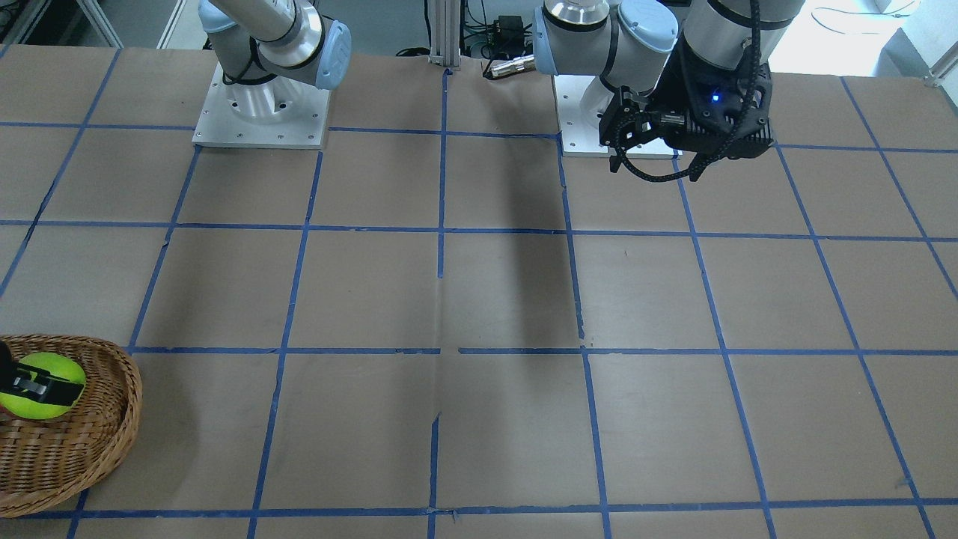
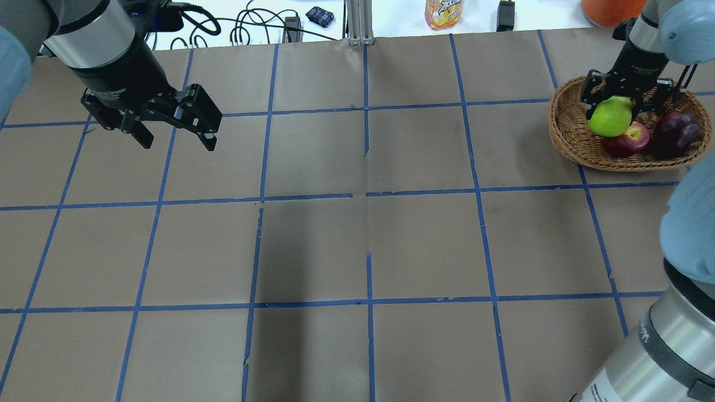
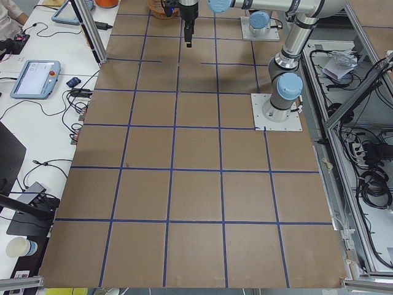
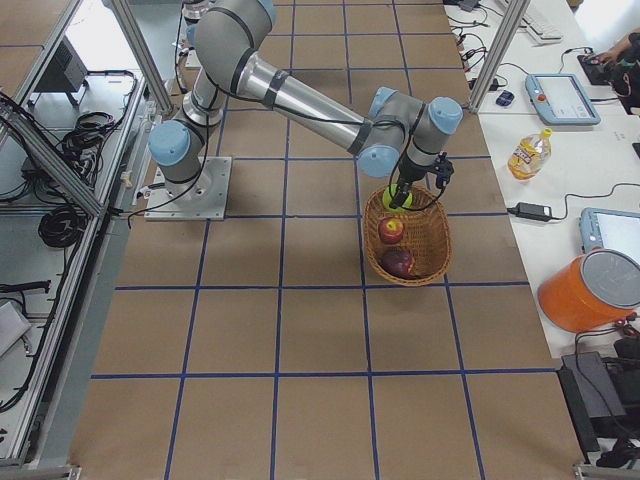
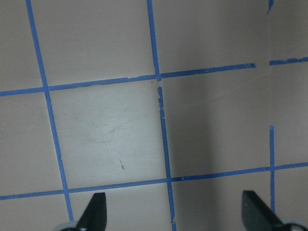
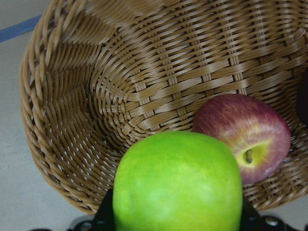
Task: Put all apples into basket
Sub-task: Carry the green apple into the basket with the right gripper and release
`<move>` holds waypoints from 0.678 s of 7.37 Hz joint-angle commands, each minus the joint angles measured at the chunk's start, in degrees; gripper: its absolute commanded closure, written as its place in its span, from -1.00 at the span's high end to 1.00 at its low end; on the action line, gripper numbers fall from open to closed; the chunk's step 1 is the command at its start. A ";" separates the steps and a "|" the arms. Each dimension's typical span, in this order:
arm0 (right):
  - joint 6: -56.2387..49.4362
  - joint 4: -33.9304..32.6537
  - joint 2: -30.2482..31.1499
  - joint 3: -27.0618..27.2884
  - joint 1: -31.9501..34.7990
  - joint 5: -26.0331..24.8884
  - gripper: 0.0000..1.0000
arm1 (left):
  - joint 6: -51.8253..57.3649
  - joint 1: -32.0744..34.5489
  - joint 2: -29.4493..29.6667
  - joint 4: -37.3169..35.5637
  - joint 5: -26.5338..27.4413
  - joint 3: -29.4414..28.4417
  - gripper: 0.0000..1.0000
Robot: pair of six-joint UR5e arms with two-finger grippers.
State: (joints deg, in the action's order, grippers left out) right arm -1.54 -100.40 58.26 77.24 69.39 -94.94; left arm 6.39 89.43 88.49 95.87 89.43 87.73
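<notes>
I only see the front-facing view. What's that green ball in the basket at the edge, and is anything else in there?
Observer: A green apple, gripped by the right end effector over the wicker basket.
Visitor: Alone in there?
Observer: No, a red apple and a dark purple apple lie beside it.
Visitor: And the other arm?
Observer: The left end effector is open, holding nothing, over bare table.

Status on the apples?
Left gripper open, empty. Right gripper shut on green apple over basket. Red apple, purple apple in basket. Nothing blocking.
</notes>
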 commanded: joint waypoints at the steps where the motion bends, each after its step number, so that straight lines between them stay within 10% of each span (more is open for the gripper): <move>1: 0.13 -0.41 0.01 -0.25 -0.04 0.28 1.00 | -0.07 0.04 0.19 -0.07 -0.57 -0.01 1.00; 5: 3.01 10.80 11.58 -0.52 3.45 1.07 1.00 | -0.07 0.48 0.10 -0.07 -0.40 0.07 1.00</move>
State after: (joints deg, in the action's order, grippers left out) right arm -0.51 -94.61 65.09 76.53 71.06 -94.16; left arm 6.33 89.87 88.59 95.78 88.94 87.76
